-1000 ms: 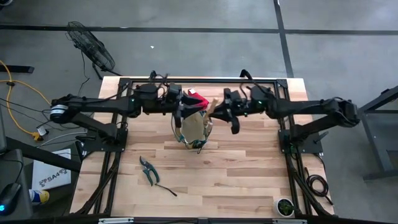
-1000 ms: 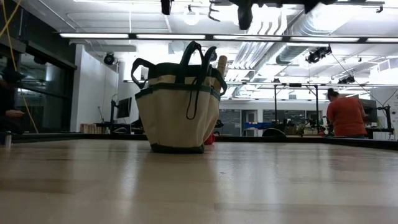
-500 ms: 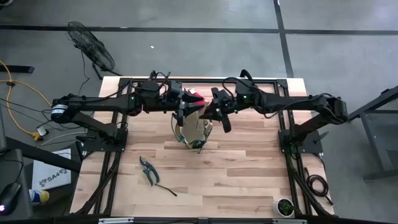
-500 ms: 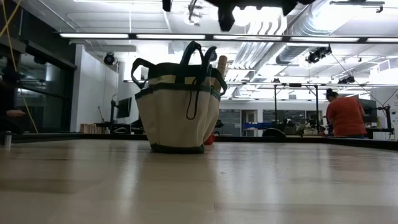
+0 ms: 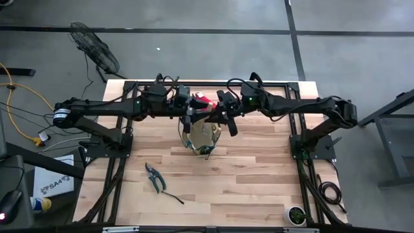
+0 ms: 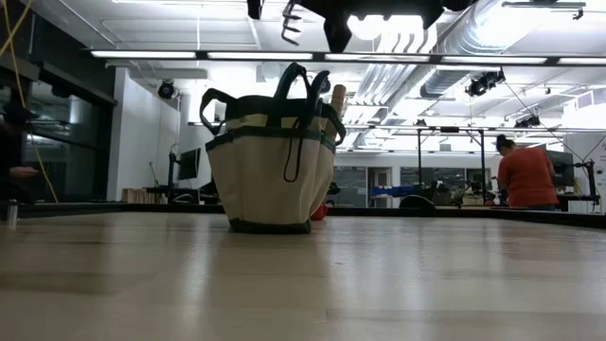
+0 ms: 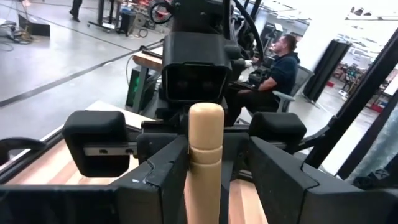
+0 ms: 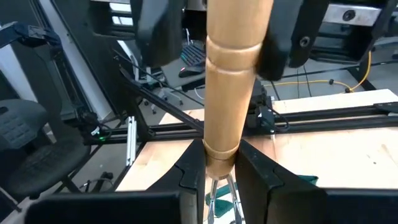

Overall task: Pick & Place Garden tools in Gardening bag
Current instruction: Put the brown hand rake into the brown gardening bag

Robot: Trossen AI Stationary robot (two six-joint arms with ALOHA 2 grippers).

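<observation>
High view has both arms meeting over the gardening bag (image 5: 202,134), which sits upright near the back middle of the wooden table (image 5: 259,181), with the pruning shears (image 5: 154,177) lying well apart toward the front-left. Right gripper (image 8: 219,171) has its 2 fingers pinched on the metal neck end of a wooden-handled hand rake (image 8: 233,81). The left gripper (image 7: 207,163) stands wide, its fingers either side of the handle's rounded end; can't tell if they touch it.

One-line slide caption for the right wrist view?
Right gripper grips a wooden-handled metal tool while the open left gripper straddles its handle.
</observation>
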